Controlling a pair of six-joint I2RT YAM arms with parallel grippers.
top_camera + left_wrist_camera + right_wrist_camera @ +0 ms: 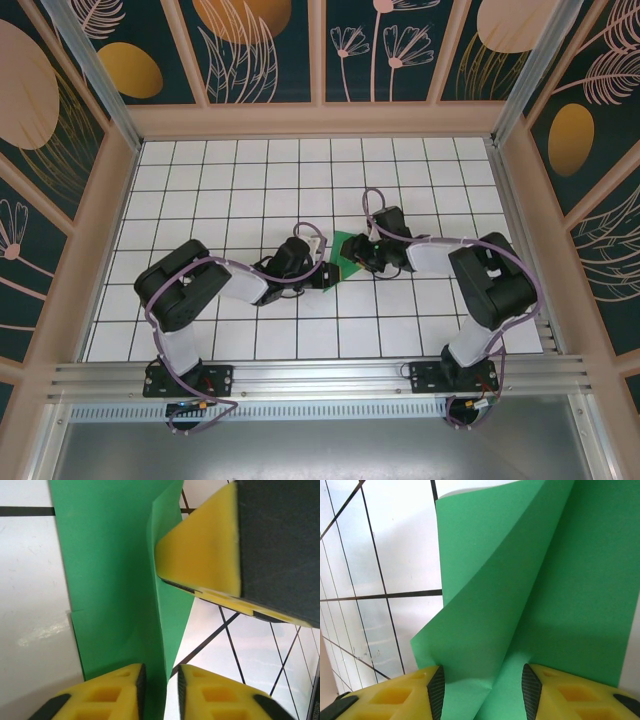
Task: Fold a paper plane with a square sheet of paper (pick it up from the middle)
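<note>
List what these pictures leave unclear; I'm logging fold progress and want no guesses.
- Top view: left hand and right hand cover most of the green paper; fold shape unreadable.
- Left wrist view: bottom edge cuts off the fingers; grip on the crease unclear.
- Right wrist view: same, paper fills the gap.

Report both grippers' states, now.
Left gripper: barely open, green paper fold between the jaws, unclamped.
Right gripper: open, jaws straddling the paper.
</note>
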